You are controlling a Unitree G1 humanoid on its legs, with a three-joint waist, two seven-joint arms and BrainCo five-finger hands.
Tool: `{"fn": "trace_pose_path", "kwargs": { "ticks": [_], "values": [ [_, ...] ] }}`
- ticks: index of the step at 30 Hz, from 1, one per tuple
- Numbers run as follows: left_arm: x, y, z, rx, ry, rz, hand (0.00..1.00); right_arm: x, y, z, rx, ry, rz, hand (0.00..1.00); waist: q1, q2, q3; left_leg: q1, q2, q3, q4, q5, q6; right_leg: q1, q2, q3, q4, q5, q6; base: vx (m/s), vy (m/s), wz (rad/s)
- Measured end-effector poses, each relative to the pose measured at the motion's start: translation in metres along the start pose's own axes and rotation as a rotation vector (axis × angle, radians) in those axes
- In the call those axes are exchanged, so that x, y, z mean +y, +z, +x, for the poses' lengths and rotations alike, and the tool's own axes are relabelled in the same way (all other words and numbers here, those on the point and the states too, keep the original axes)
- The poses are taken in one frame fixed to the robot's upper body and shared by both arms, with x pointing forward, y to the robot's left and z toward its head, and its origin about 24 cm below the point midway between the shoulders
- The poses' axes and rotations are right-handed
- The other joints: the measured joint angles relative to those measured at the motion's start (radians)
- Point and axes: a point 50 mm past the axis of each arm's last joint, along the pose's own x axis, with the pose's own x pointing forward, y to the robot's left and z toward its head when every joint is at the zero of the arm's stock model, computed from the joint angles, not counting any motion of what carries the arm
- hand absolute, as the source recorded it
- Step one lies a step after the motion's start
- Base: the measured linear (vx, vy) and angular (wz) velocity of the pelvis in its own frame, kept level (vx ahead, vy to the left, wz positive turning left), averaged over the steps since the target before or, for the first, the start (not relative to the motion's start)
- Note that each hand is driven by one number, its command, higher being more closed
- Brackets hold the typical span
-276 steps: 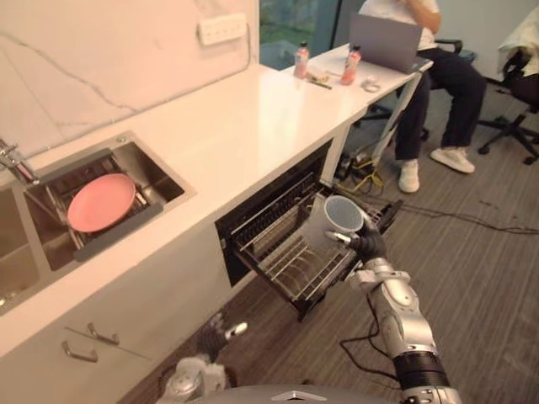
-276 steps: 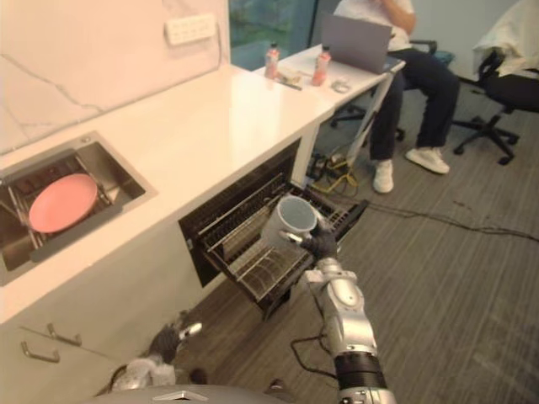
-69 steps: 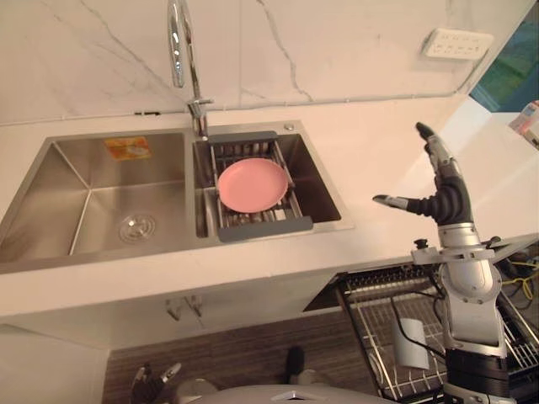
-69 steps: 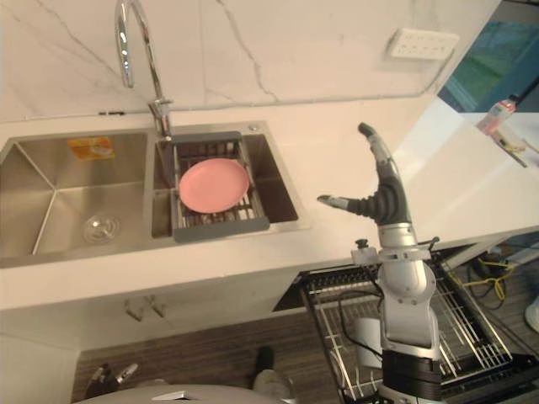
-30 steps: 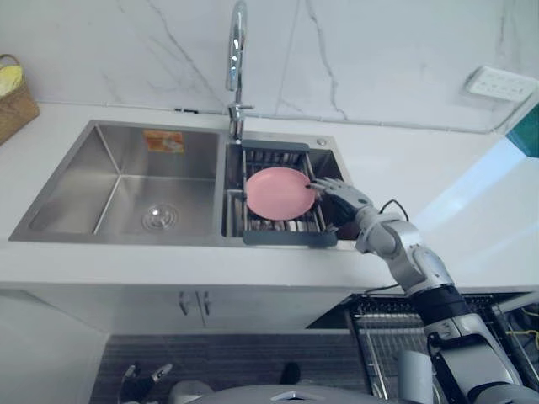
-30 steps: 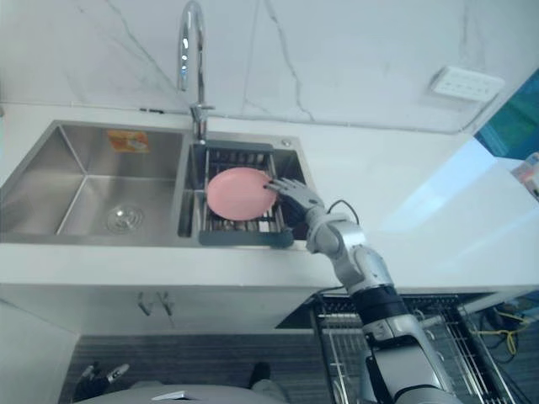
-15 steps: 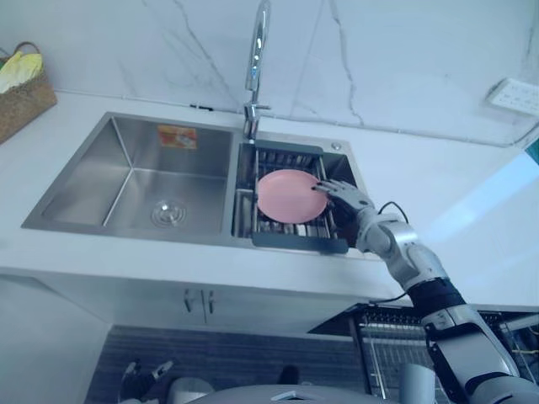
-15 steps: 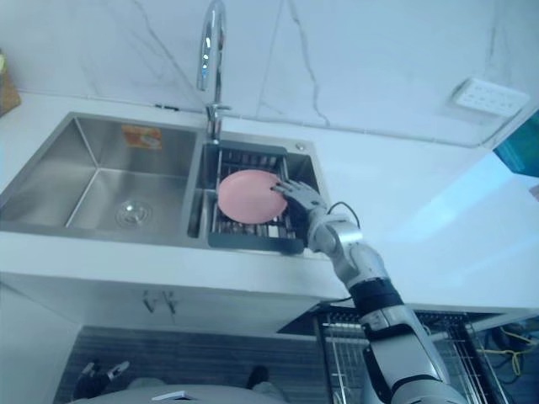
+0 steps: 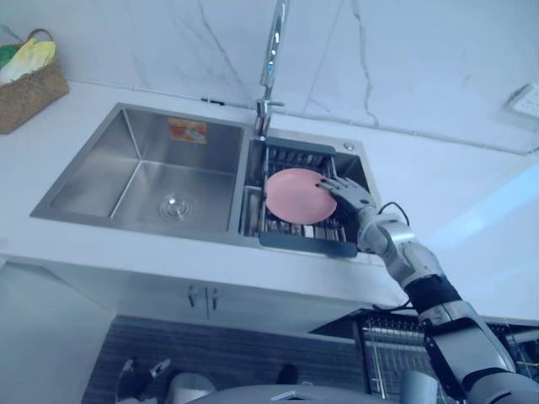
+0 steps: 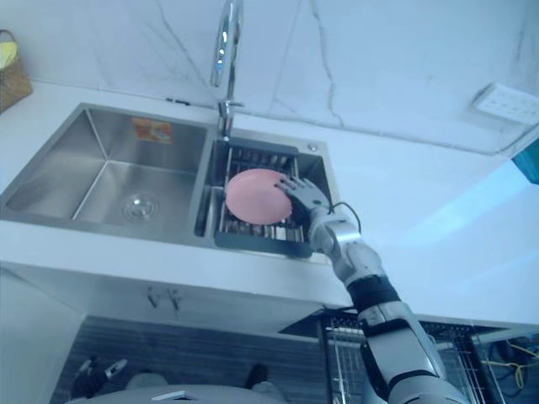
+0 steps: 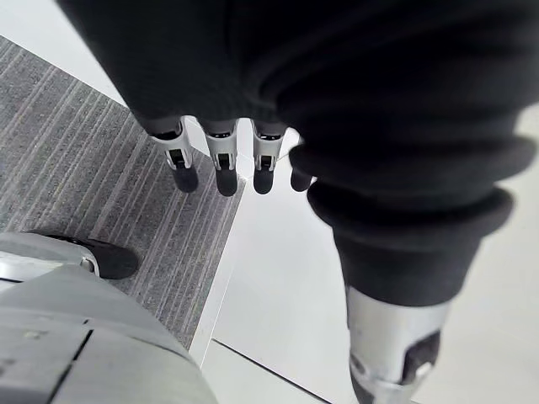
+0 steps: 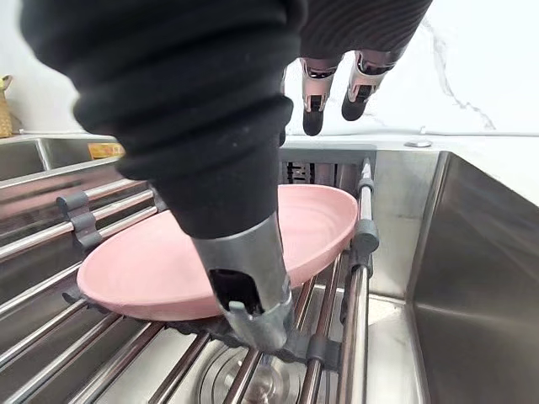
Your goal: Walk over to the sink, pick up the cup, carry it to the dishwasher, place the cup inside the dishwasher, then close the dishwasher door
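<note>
The double sink (image 9: 135, 172) carries a pink plate (image 9: 296, 195), with the right hand (image 9: 347, 195) resting relaxed, ungripping fingers at its rim. The dishwasher rack (image 9: 383, 353) stands pulled out, so closing the door likely remains. A pale cup (image 9: 417, 389), cut off by the frame edge, seems to sit inside. The left hand (image 11: 221, 158) hangs slack.

Right arm (image 9: 418, 273) reaches forward from the lower right, almost fully extended. Right hand (image 9: 352, 196): fingers straight, thumb held apart, nothing grasped. Left hand (image 11: 221, 164) hangs low at the side, fingers relaxed, pointing downward.
</note>
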Motion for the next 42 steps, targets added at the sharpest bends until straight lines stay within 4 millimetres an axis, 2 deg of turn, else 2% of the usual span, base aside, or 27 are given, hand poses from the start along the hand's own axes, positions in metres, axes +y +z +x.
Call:
{"fn": "trace_pose_path", "kwargs": {
  "ticks": [7,13,20,21,31,42],
  "values": [
    [-0.001,0.003,0.0,-0.016,-0.001,-0.002,0.0,0.006,-0.003,-0.001,0.016,0.007,0.004,0.0,0.008,-0.001,0.005,-0.013,0.0,-0.025,0.001,0.003,0.001,0.003,0.0,-0.021,0.0,-0.005,0.0,-0.02,0.01,0.09],
    [-0.001,0.005,0.0,-0.027,-0.001,-0.005,0.0,0.018,0.002,0.0,0.006,0.049,0.01,0.0,0.016,0.0,0.008,-0.015,0.0,-0.027,0.001,0.004,0.001,0.004,-0.001,-0.024,0.0,-0.005,0.0,-0.01,0.004,0.01],
    [-0.005,0.005,0.0,-0.028,-0.01,-0.009,0.0,0.018,0.003,0.001,0.006,0.043,0.012,0.0,0.015,0.01,0.025,-0.017,0.0,-0.036,0.001,0.005,0.001,0.005,-0.001,-0.029,0.0,-0.008,0.001,-0.01,0.009,0.01],
    [-0.005,0.005,0.0,-0.029,-0.012,-0.007,0.0,0.018,0.003,0.001,0.006,0.04,0.012,1.0,0.016,0.01,0.026,-0.018,0.0,-0.036,0.001,0.005,0.001,0.005,-0.001,-0.029,0.0,-0.009,0.001,-0.01,0.015,0.04],
    [-0.006,0.007,0.0,-0.037,-0.015,-0.01,0.0,0.022,0.007,0.002,0.003,0.035,0.034,1.0,0.017,0.004,0.031,-0.022,0.0,-0.045,0.0,0.005,0.001,0.005,-0.001,-0.033,0.0,-0.012,0.0,-0.01,0.003,0.01],
    [-0.005,0.008,0.001,-0.042,-0.011,-0.027,0.0,0.021,0.005,0.003,0.006,0.029,0.037,1.0,0.034,0.001,0.033,-0.026,0.0,-0.048,-0.001,0.005,0.001,0.004,-0.001,-0.034,0.0,-0.018,-0.001,0.0,0.0,0.0]
  ]
}}
